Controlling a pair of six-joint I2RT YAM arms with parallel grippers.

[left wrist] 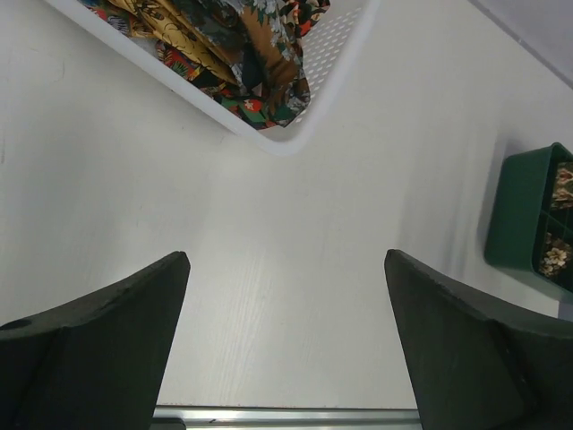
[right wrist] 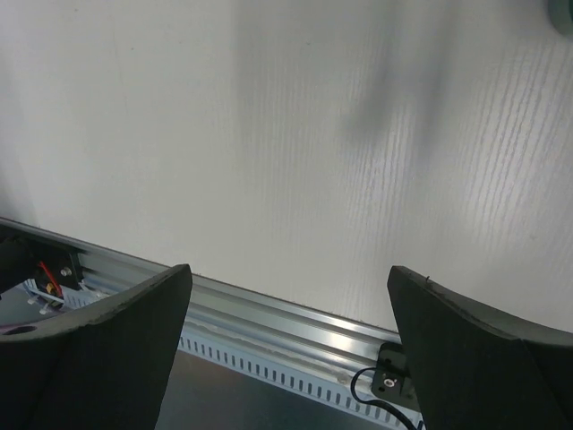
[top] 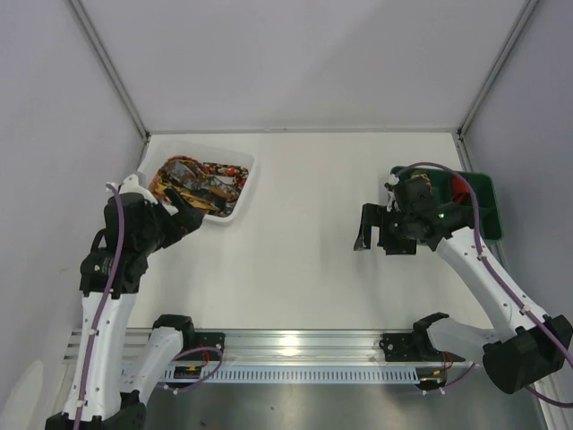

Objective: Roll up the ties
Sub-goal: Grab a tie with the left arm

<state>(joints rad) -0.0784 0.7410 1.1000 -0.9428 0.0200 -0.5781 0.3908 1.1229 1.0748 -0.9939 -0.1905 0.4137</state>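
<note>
Several unrolled patterned ties (top: 199, 182) lie heaped in a white basket (top: 243, 193) at the far left of the table. In the left wrist view the ties (left wrist: 242, 54) show brown, yellow and red-floral cloth inside the basket (left wrist: 269, 139). My left gripper (top: 190, 215) hovers at the basket's near edge, open and empty (left wrist: 286, 340). My right gripper (top: 372, 229) hangs over bare table left of a green bin (top: 488, 193), open and empty (right wrist: 286, 349). Rolled coils (left wrist: 555, 260) sit in the bin's compartments (left wrist: 524, 215). A red roll (top: 459, 186) shows behind my right arm.
An aluminium rail (top: 295, 345) runs along the table's near edge and also shows in the right wrist view (right wrist: 269, 313). Grey walls enclose the table on the left, back and right. White tabletop (top: 295, 233) lies between basket and bin.
</note>
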